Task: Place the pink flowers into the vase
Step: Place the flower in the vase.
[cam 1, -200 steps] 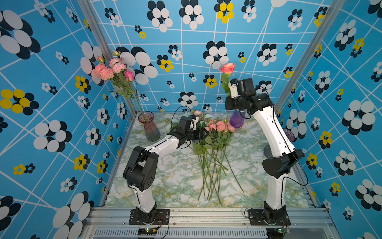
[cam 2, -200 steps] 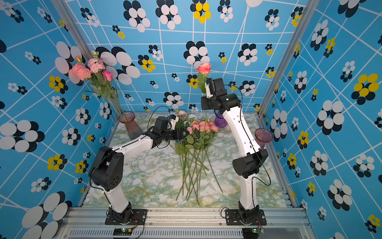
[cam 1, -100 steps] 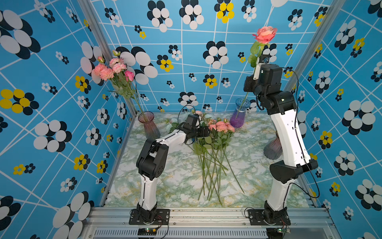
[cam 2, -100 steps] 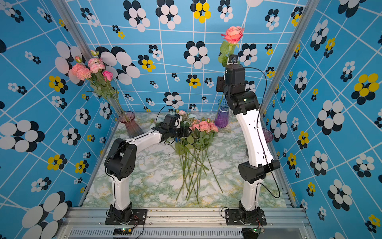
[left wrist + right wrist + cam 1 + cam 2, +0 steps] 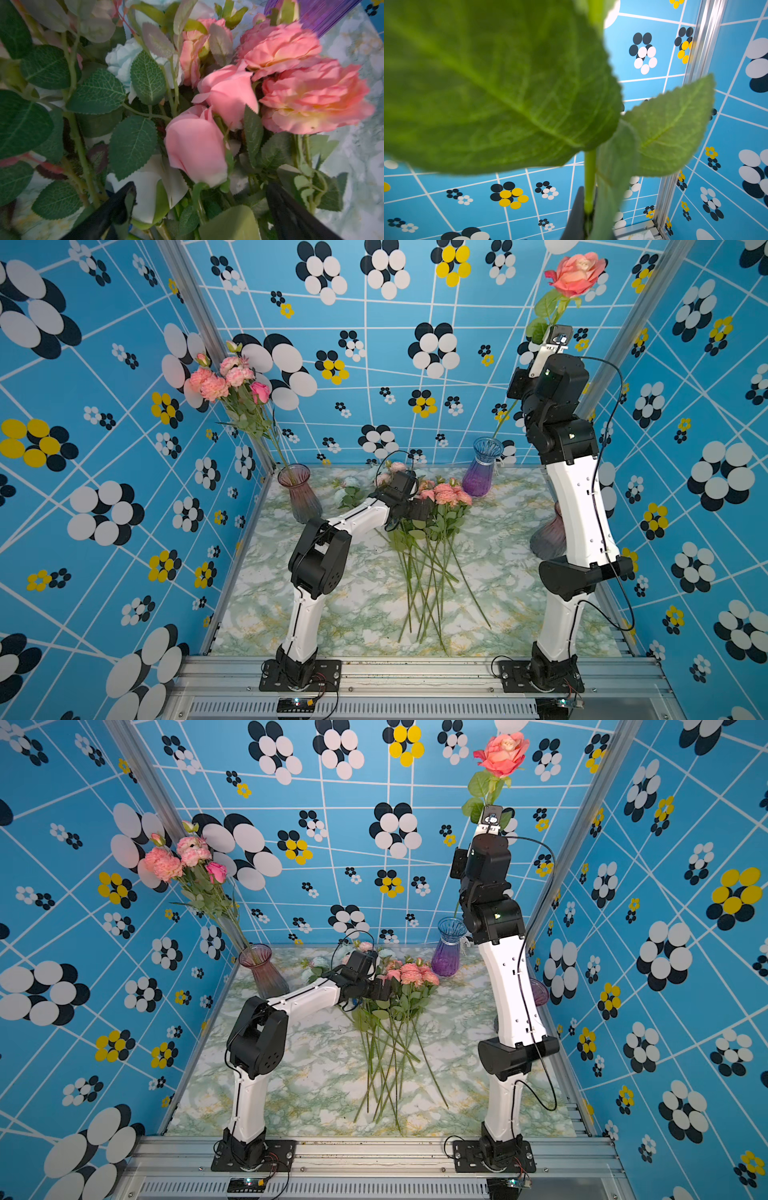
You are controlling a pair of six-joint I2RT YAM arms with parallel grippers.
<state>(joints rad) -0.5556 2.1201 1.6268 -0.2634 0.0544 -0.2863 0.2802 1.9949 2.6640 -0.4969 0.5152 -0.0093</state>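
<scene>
Pink flowers (image 5: 444,494) mostly lie in a heap on the marble table (image 5: 332,614), and a few stand in the pink vase (image 5: 299,495) in the back corner. Left gripper (image 5: 199,199) is spread wide, with fingers either side of a bud's base, gripping nothing. Right gripper (image 5: 588,216) is pinched on a coral rose (image 5: 577,269) stem, held up high, with the stem tip hanging by the mouth of the blue-purple vase (image 5: 482,472).

There are three ribbed glass vases: one smoky pink vase (image 5: 300,494), one blue-purple vase (image 5: 482,472), one dusky pink vase (image 5: 549,536). Two white-and-black robot arms (image 5: 305,614) (image 5: 577,506). One coral fabric rose (image 5: 579,269). Five open pink blooms (image 5: 214,387) in a bunch; the tangled heap (image 5: 446,493) I cannot count
</scene>
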